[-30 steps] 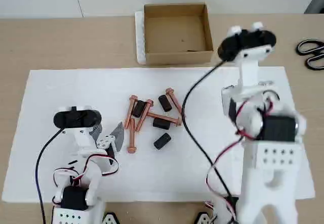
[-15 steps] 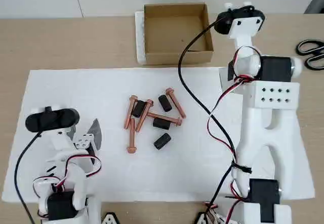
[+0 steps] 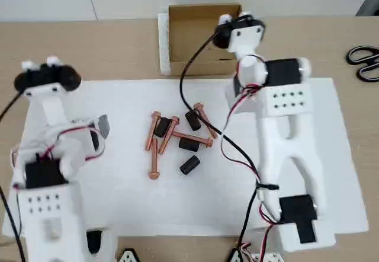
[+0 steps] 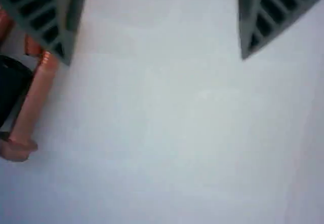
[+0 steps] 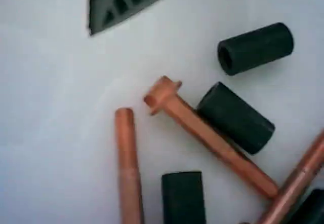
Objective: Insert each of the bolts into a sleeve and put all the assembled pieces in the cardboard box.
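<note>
Several copper bolts [image 3: 154,161] and black sleeves [image 3: 189,165] lie in a loose pile mid-sheet, all separate. The cardboard box [image 3: 204,40] stands behind them, partly covered by the right arm. My left gripper [image 3: 100,128] hangs left of the pile, a short gap from it. Its wrist view shows it open [image 4: 154,57] over bare sheet, with one bolt [image 4: 30,107] and a sleeve [image 4: 7,92] beside one finger. My right arm stretches over the pile's right side. One grey finger [image 5: 126,3] hovers over bare sheet beside the bolts and sleeves [image 5: 255,47], nothing held.
A white sheet [image 3: 177,203] covers the wooden table. Black scissors [image 3: 364,60] lie at the far right edge. A white foam pad [image 3: 164,42] sticks out from under the box's left side. The right arm's black cable [image 3: 195,66] loops over the pile.
The left arm rose and pulled its gripper left, away from the pile. The right arm swung left and stretched out, so that it now stands over the pile's right side by the box.
</note>
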You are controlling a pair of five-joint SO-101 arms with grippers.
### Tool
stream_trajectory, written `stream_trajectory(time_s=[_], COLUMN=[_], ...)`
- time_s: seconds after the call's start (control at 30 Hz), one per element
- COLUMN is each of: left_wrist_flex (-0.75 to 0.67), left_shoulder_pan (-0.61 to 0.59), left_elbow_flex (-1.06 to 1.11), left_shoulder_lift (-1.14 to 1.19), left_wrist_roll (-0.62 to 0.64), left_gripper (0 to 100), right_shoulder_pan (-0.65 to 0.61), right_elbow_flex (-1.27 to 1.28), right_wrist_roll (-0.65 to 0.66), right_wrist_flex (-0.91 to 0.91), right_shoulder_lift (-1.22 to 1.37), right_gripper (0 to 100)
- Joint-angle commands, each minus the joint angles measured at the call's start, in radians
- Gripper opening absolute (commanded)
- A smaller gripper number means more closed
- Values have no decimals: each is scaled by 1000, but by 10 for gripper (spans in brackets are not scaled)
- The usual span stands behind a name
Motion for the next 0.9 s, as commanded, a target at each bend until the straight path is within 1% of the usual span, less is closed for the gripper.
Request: stream_trajectory(time_s=[0.0,0.13,0.43,0.67,0.77,0.87], left_wrist_flex=[20,17,38,38,38,38], left_shoulder_pan=[-6,-3,-6,-6,-6,-3], left_elbow_flex=[-145,-174,-143,-143,-143,-143], left_shoulder_lift=[144,181,181,181,181,181], left_wrist_roll=[0,2,-3,-3,-3,-3], left_gripper=[207,208,208,208,208,208], right_shoulder_pan=[-47,-101,-259,-277,-275,-275], right_elbow_flex=[-6,-6,-6,-6,-6,-6], right_wrist_roll=[-84,-86,-84,-80,-48,-46], right_wrist_flex=[-41,-97,-237,-331,-357,-387], right_shoulder_lift=[104,193,302,418,450,472], right_gripper=[177,177,177,177,177,177])
